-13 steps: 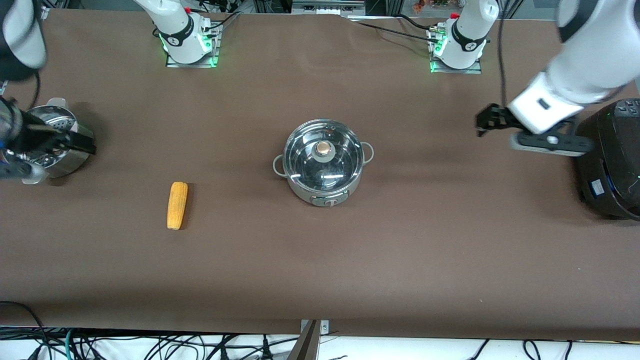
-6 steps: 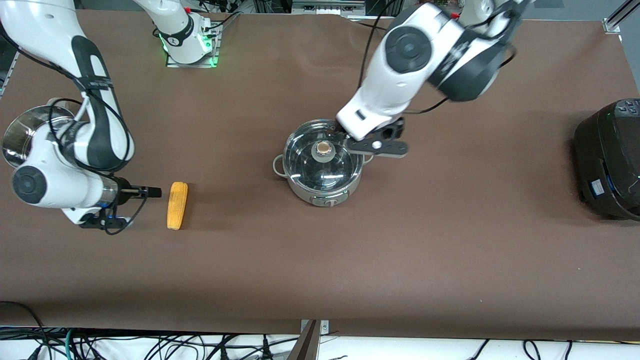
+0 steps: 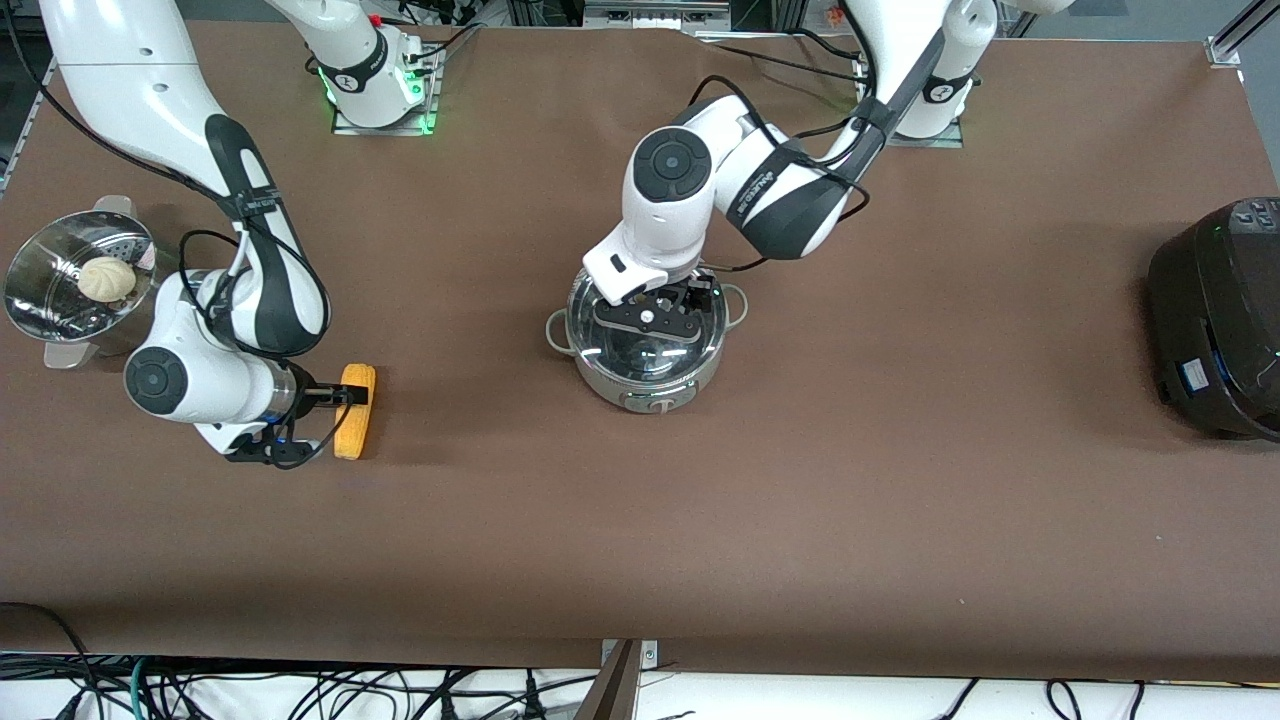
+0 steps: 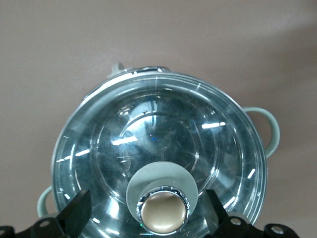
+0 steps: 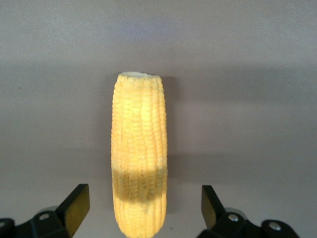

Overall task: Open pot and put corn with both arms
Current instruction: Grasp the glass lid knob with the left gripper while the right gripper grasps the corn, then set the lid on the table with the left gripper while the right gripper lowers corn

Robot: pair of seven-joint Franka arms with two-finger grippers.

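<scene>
Left end effector [image 3: 652, 308] low over the pot [image 3: 645, 340] at mid-bench, fingers [image 4: 77, 214] spread wide to either side of the copper-coloured knob [image 4: 163, 212] of the glass lid [image 4: 158, 148], lid on the pot. Right end effector [image 3: 347, 397] down at the corn [image 3: 354, 410], fingers [image 5: 75, 206] apart on both sides of the cob and clear of it. Corn flat on the bench [image 3: 900, 480] toward the right arm's end, near the steamer pot [image 3: 75, 285] with its white bun [image 3: 106, 279]; black rice cooker [image 3: 1215, 320] at the left arm's end.
</scene>
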